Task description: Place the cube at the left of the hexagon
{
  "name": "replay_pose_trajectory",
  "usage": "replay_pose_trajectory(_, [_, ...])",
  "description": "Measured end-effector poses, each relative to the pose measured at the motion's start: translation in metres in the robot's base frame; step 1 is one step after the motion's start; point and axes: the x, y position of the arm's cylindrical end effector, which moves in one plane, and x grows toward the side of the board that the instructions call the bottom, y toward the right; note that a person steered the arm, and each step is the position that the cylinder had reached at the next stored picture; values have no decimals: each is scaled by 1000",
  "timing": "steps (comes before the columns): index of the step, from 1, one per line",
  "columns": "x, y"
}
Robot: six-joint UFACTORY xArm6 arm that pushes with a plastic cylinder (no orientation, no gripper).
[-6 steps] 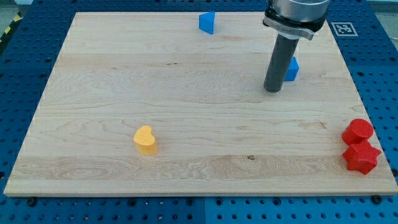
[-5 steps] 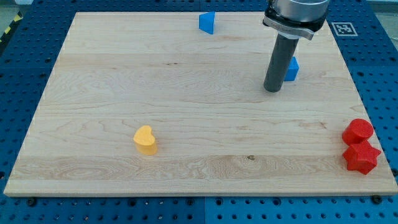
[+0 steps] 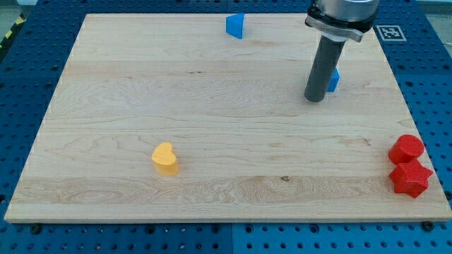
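Pale wooden board [image 3: 212, 106] on blue pegboard bench [image 3: 21, 106]. My tip [image 3: 314, 99] rests on board, upper right region. Blue block [image 3: 334, 80] touching tip's right side, mostly hidden. Blue block [image 3: 235, 25] up-left of tip, at top edge. Yellow heart [image 3: 164, 158] far down-left. Red round-lobed block [image 3: 406, 148] and red star-like block [image 3: 409, 179] down-right, touching each other, at right edge.

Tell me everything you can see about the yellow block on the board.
The yellow heart-shaped block is small, with a matte, plastic-looking surface. It lies flat on the wooden board in the view's lower left. Its lobes point toward the view's right. Nothing touches it; my tip and the other blocks are far off.
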Motion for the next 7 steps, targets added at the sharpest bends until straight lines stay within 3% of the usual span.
replay_pose_trajectory(2, [-11,24])
replay_pose_trajectory(4, [-59,33])
replay_pose_trajectory(7, [-33,79])
